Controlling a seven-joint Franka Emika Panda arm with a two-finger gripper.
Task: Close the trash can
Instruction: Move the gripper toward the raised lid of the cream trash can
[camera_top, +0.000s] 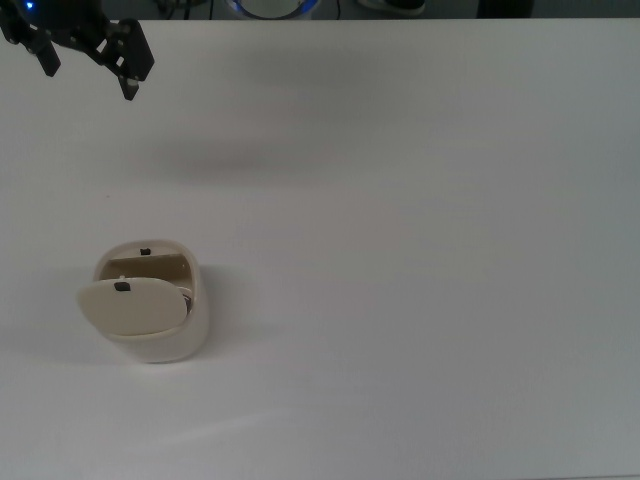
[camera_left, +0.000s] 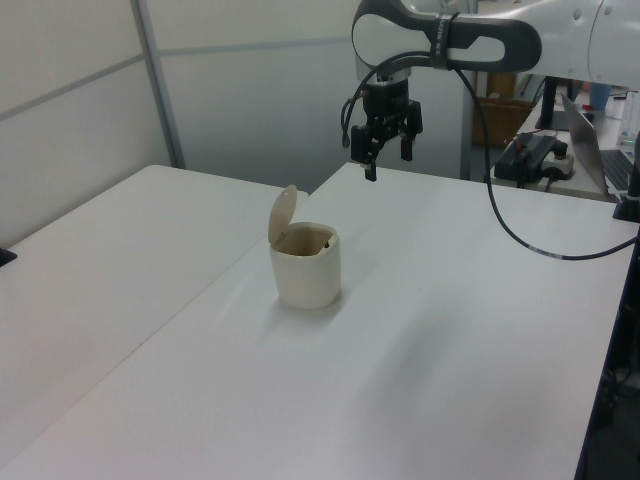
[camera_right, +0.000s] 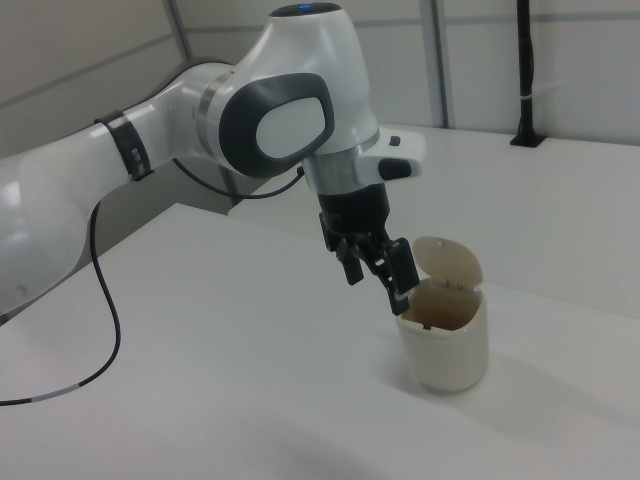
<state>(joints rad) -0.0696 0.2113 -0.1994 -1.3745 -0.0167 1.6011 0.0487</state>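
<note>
Your trash can (camera_left: 306, 265) sits on the white table (camera_left: 450, 330) with its lid (camera_left: 283, 214) standing up, and your empty, fully open claw (camera_left: 385, 152) hangs high and well apart, so closing is all left.

This looks like a robotics lab. A white robot arm (camera_right: 200, 120) stands over a bare white worktop (camera_left: 420, 330). Partition panels (camera_left: 240, 90), a laptop (camera_left: 585, 130) and loose cables (camera_left: 520, 215) surround it.

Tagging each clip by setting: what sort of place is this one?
Probably a robotics lab or office workspace. A robot arm works over plain white tables with partition walls behind, and a laptop and a power strip sit at the left view's right. The only prop is an open trash can.
</note>
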